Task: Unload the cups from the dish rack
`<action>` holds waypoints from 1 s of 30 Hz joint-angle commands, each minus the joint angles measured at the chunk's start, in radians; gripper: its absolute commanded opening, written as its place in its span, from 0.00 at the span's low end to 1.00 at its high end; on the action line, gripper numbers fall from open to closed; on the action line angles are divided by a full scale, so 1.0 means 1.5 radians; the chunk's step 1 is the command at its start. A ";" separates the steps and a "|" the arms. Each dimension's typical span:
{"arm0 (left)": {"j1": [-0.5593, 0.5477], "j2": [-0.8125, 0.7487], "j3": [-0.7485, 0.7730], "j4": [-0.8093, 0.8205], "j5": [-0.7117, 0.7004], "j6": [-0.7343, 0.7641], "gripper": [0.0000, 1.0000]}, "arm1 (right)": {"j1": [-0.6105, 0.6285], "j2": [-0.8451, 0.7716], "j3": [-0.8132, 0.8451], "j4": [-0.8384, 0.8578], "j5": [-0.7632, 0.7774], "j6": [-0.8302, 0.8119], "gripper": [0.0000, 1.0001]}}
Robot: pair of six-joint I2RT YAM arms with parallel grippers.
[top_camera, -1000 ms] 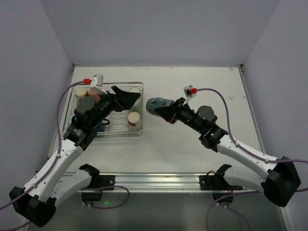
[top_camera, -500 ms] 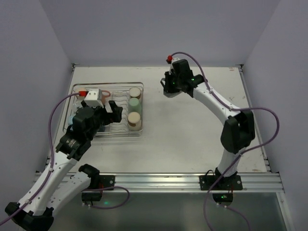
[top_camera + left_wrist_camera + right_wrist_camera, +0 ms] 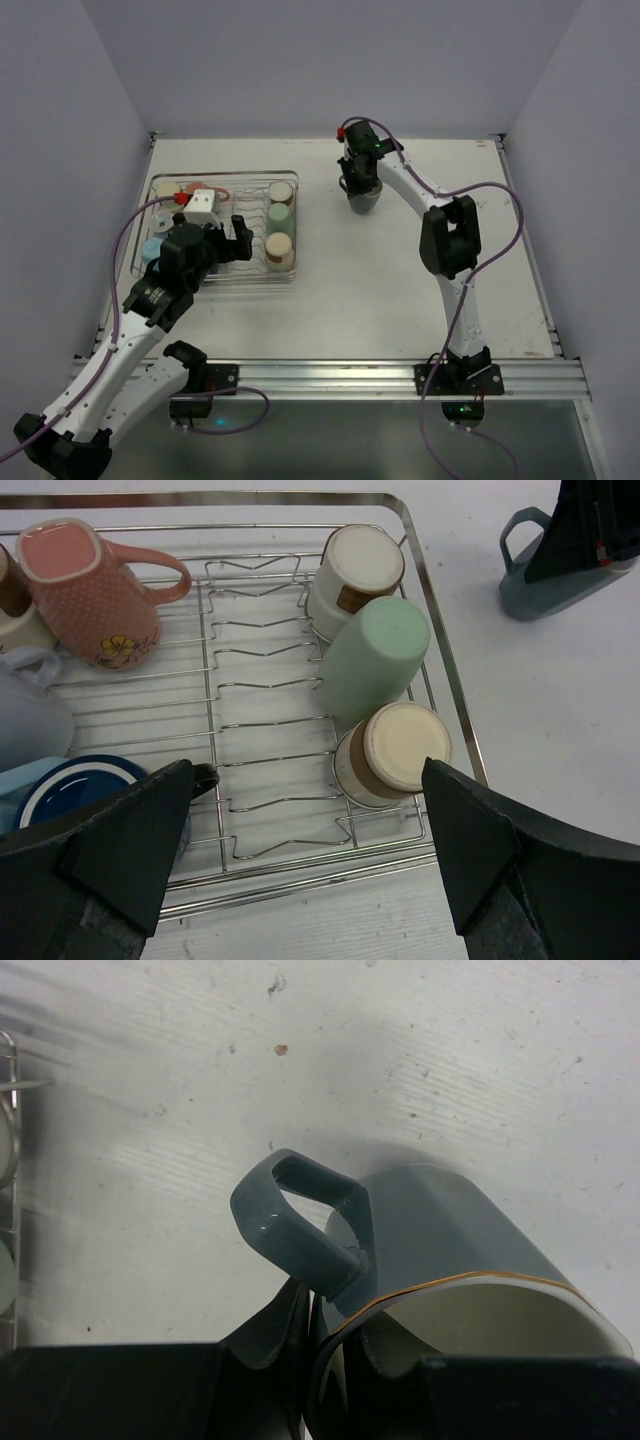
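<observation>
Over at the far middle of the white counter (image 3: pixel 380 300), the right tool (image 3: pixel 358 188) pinches the rim of the grey-teal handled mug (image 3: pixel 450 1230), mouth up, well right of the silver wire dish rack (image 3: pixel 240 174). The left tool (image 3: pixel 305 820) hangs wide open above the rack. Inside sit a salmon pink mug (image 3: pixel 90 590), a pale green tumbler (image 3: pixel 375 660) between two beige tumblers (image 3: pixel 405 745), a navy mug (image 3: pixel 75 790) and a light blue mug (image 3: pixel 25 720).

The left arm (image 3: pixel 120 330) slants up from the near left corner of the table, and its left gripper (image 3: pixel 233 240) hangs with the jaws spread wide. The right arm (image 3: pixel 450 240) rises steeply and reaches toward the far edge. The right gripper (image 3: pixel 357 186) points down, nipped on the grey-teal mug (image 3: pixel 440 1230), apparently at its rim.
</observation>
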 commanded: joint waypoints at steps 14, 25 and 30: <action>0.007 0.136 0.137 -0.024 -0.089 -0.005 1.00 | -0.016 -0.093 -0.016 0.041 -0.030 -0.028 0.60; 0.156 0.326 0.248 0.036 -0.083 -0.062 1.00 | -0.016 -0.439 -0.368 0.274 -0.183 0.023 0.83; 0.203 0.381 0.268 0.061 -0.125 -0.079 1.00 | -0.017 -0.488 -0.423 0.326 -0.241 0.041 0.82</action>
